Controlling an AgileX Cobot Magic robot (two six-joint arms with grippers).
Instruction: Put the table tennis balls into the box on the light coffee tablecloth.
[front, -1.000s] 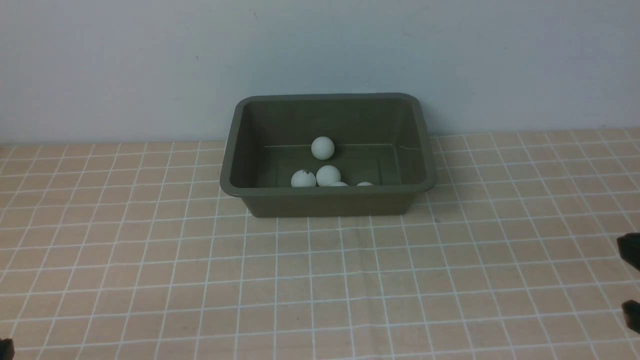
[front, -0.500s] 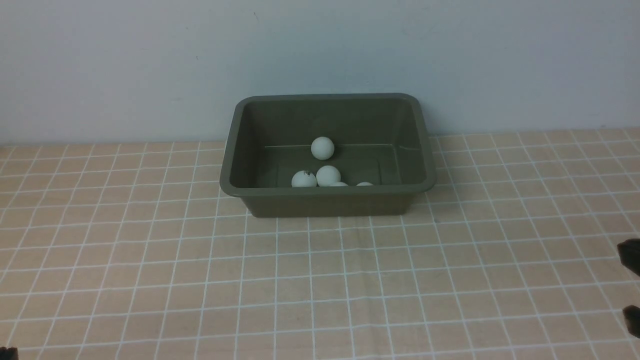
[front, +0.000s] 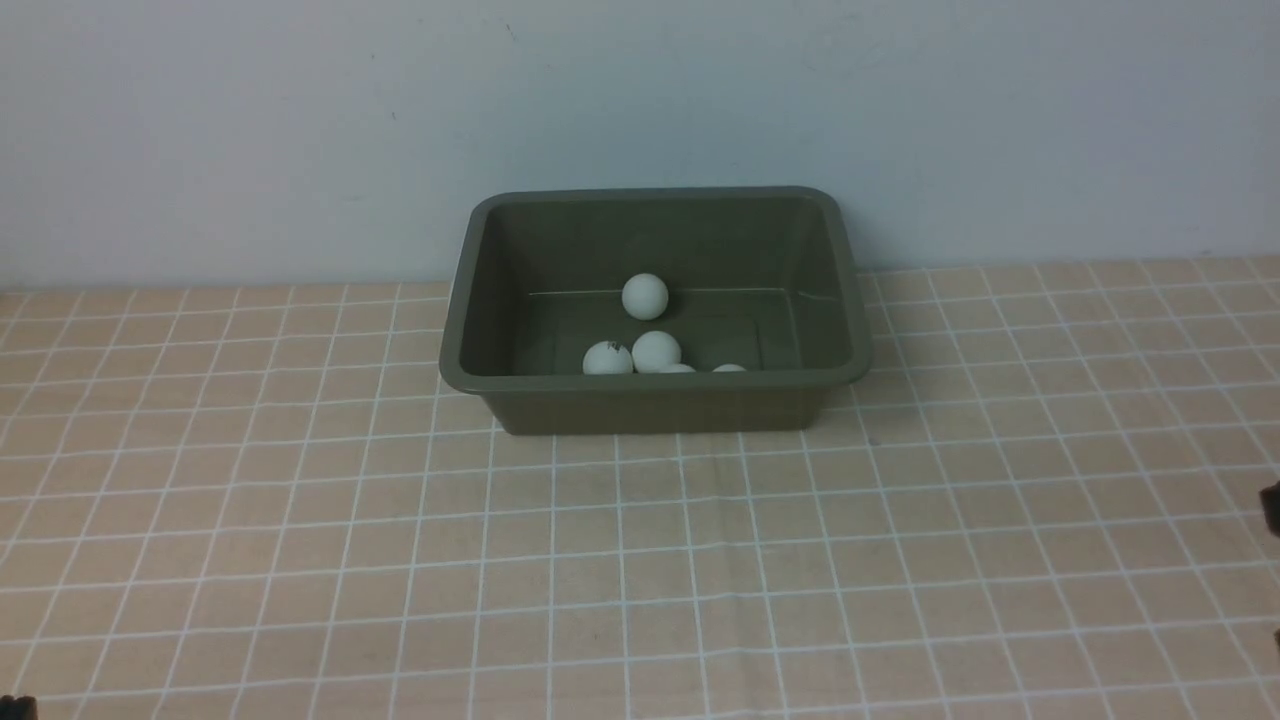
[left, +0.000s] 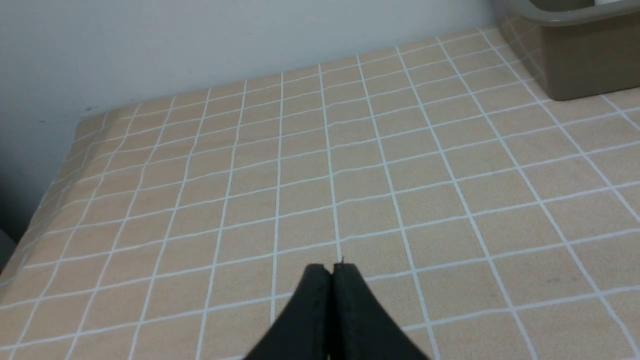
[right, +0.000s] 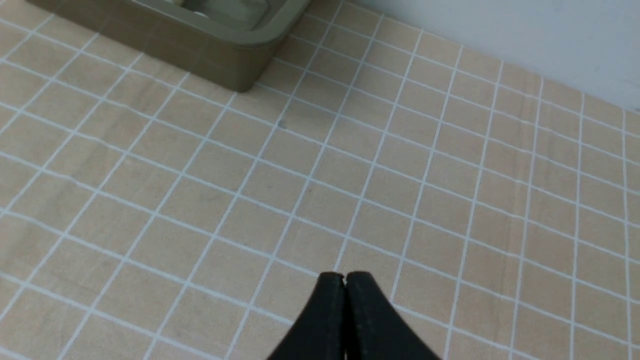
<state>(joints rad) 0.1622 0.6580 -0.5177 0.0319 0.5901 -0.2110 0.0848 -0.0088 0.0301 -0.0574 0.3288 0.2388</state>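
1. Toward the far edge of the light coffee tablecloth (front: 300, 560), about midway between its left and right sides, sits the box (front: 655, 408), close to the pale wall (front: 200, 130).
2. Table tennis balls lie inside the box: one ball (front: 645, 296) out on the floor of the tub, apart from the others.
3. Two more (front: 632, 354) side by side, touching, down by the near wall; one has a small dark mark.
4. Tops of two further balls (front: 703, 368) just peek over the near rim; how many lie hidden beyond that, cannot tell.
5. Left gripper (left: 332, 267): jaws pressed together, holding nothing, poised over bare cloth toward the near-left corner. Box corner (left: 575, 60) visible well apart from it.
6. Right gripper (right: 344, 276): jaws likewise closed tight, empty, over bare cloth near the right edge, well clear of the box (right: 210, 50).
7. Front view shows only dark slivers of each arm at the frame edges.
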